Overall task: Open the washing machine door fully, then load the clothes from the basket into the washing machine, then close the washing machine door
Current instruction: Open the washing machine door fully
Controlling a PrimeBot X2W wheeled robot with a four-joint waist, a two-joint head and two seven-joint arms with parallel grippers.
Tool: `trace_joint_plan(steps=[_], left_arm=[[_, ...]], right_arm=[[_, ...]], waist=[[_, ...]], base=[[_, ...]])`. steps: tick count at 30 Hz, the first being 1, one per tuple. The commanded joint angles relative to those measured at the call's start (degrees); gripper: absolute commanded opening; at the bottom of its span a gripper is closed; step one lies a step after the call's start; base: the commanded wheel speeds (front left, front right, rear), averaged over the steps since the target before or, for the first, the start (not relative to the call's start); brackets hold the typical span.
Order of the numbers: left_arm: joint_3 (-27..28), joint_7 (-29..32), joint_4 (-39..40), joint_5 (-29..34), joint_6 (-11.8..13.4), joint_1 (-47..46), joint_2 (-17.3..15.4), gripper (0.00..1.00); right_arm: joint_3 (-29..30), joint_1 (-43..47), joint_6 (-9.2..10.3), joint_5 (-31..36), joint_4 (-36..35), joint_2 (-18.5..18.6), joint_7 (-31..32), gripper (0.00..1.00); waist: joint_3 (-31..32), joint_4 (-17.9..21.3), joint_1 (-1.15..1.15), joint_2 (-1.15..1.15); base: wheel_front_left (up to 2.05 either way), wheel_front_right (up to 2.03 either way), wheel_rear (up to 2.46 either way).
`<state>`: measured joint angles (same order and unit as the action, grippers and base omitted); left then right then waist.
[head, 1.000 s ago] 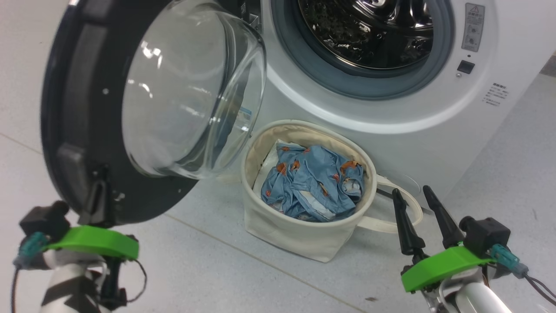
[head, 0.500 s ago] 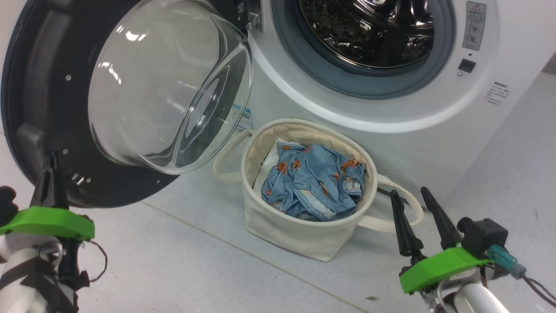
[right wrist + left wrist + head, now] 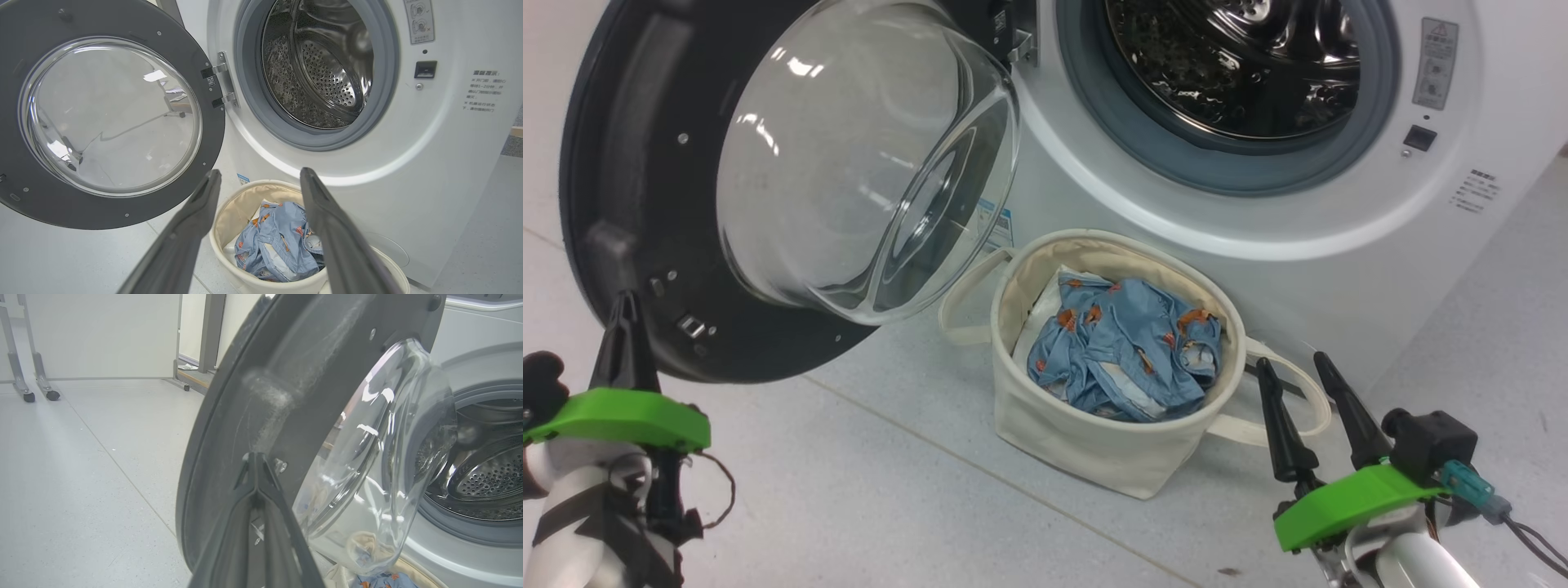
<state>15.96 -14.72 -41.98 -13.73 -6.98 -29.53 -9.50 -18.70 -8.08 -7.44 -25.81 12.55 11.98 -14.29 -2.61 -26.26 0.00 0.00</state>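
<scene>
Clothes (image 3: 1125,347): thin, light, limp, crumpled in basket (image 3: 1094,445); likely best pinched at raised fold atop heap. Left fingers (image 3: 625,327) closed, tips at door (image 3: 629,163) rim; right fingers (image 3: 1280,425) spread, empty.

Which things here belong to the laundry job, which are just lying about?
Job: big white front-loading washing machine; its round black-rimmed glass door; round cream canvas basket; light blue bear-print clothes.
Lying about: grey wheeled frame legs.

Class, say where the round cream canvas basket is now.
Head view, centre: the round cream canvas basket stands on the floor before the white washing machine, below its drum opening, right of the open black-rimmed door.
</scene>
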Motion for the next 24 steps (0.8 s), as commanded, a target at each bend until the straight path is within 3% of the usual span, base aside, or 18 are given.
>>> trace_joint_plan(steps=[1,2,3,5,6,17,24], left_arm=[[1.18,-0.28,2.02,0.31,-0.20,-2.04,-1.39,0.00],[0.96,-0.28,2.12,0.26,-0.26,-1.92,-1.18,0.08],[0.96,-0.28,2.12,0.26,-0.26,-1.92,-1.18,0.08],[0.43,-0.28,2.25,-0.02,-0.36,-1.61,-0.81,0.96],[0.18,-0.28,2.37,-0.33,-0.40,-1.42,-0.60,1.00],[-7.00,-0.28,8.82,-5.19,-0.49,5.02,1.54,1.00],[-12.77,-0.28,12.92,-8.89,-0.50,8.45,3.47,1.00]], right_arm=[[-0.69,-1.60,-0.05,-0.39,-1.61,0.00,-0.71,1.00],[-0.71,-1.60,-0.05,-0.38,-1.60,-0.04,-0.71,1.00],[-0.71,-1.60,-0.05,-0.38,-1.60,-0.04,-0.71,1.00],[-0.78,-1.58,-0.05,-0.40,-1.56,-0.13,-0.71,1.00],[-0.83,-1.56,-0.05,-0.42,-1.55,-0.19,-0.71,1.00],[-0.19,-1.05,-0.05,-0.59,-2.07,-0.64,-0.71,1.00],[0.28,-1.23,-0.05,-0.48,-3.40,-0.48,-0.71,1.00]], waist=[[0.11,-0.46,0.00,0.00],[0.20,-0.57,0.00,0.00],[0.20,-0.57,0.00,0.00],[0.41,-0.64,0.00,0.00],[0.53,-0.59,0.00,0.00],[1.15,3.19,0.00,0.00],[0.46,7.61,0.00,0.00]], base=[[0.00,0.00,0.00],[0.00,0.00,0.00],[0.00,0.00,0.00],[0.00,0.00,0.00],[0.00,0.00,0.00],[0.00,0.00,0.00],[0.00,0.00,0.00]])
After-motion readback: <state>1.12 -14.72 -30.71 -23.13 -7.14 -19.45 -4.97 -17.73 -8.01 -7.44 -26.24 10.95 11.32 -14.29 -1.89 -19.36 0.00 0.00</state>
